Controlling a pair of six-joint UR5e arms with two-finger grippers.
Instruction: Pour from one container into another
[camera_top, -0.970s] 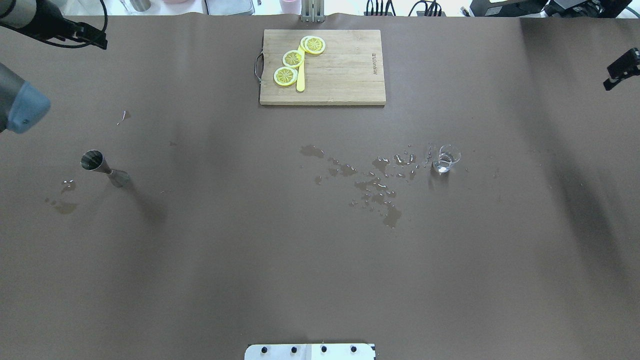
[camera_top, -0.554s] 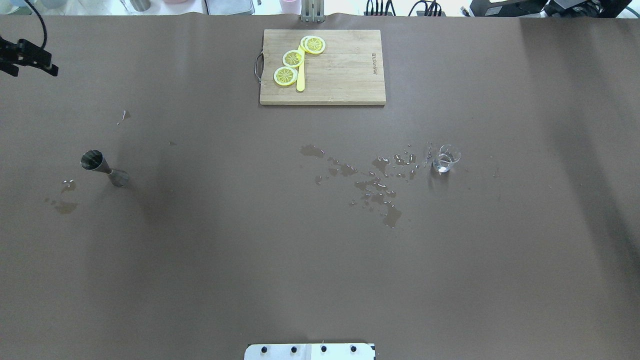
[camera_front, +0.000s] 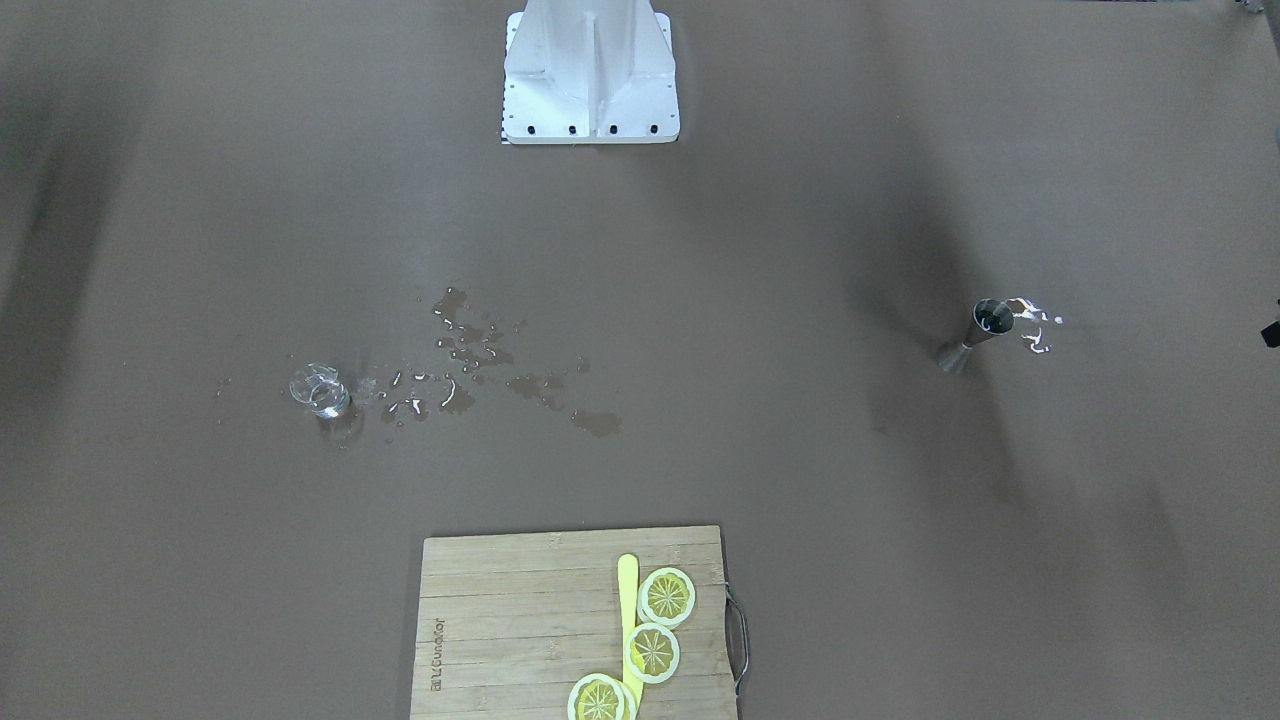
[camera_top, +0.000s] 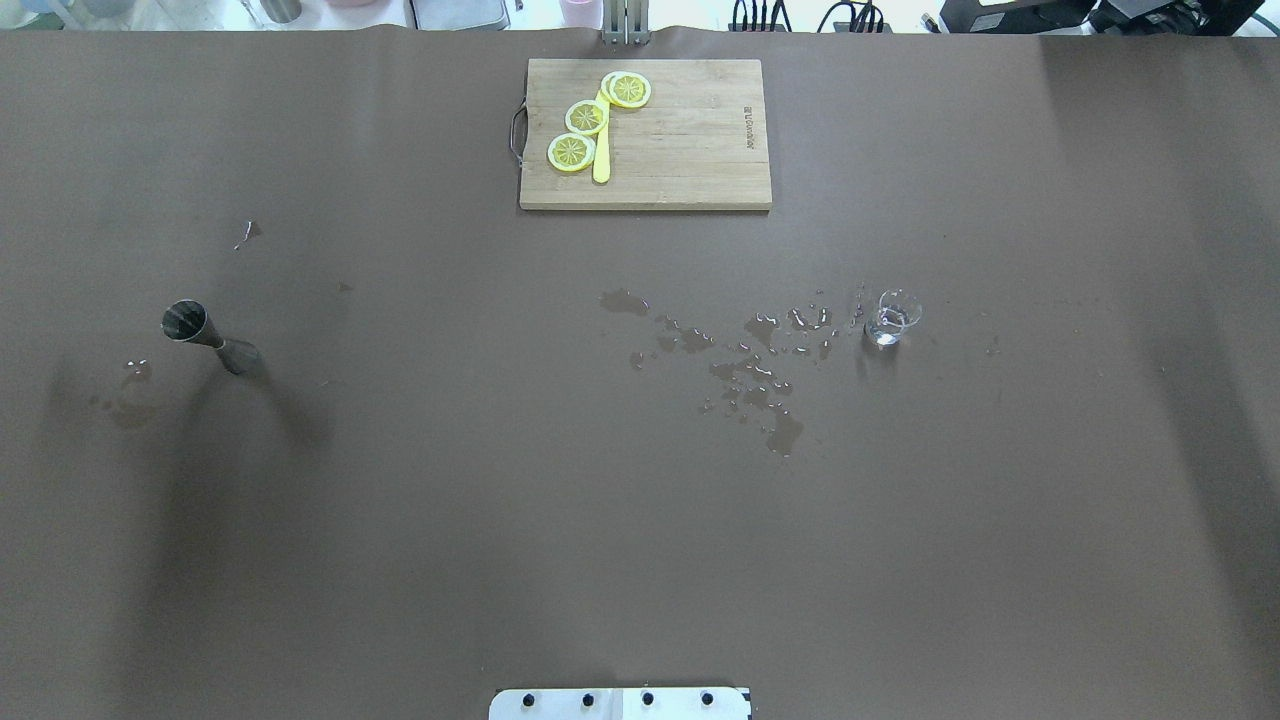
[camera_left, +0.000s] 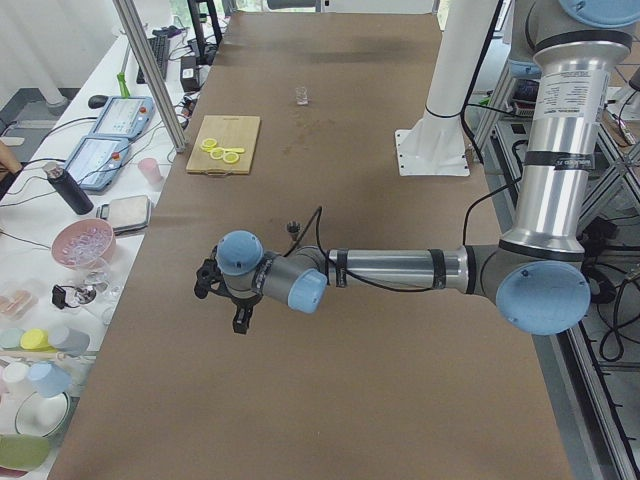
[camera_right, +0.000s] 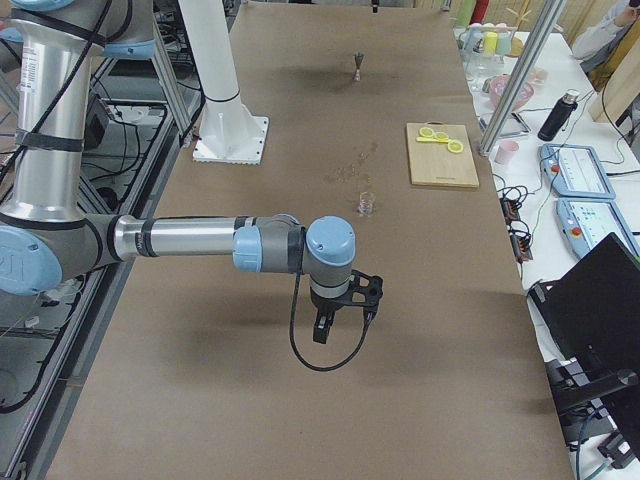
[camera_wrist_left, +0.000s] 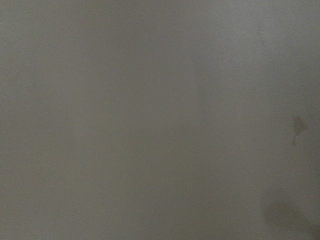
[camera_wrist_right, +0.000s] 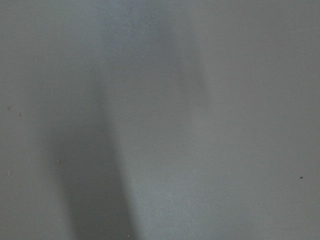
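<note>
Table (camera_top: 560, 520) bears jigger (camera_top: 208, 336) and glass (camera_top: 892, 318), well apart.

Small clear glass (camera_top: 893, 318) stands upright, mouth up, on the right half of the brown table (camera_top: 640, 520); dull steel hourglass jigger (camera_top: 208, 337) stands upright on one cone, far out left, well apart from it.

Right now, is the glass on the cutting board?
No, the glass stands on the table next to the spill, well apart from the board.
</note>
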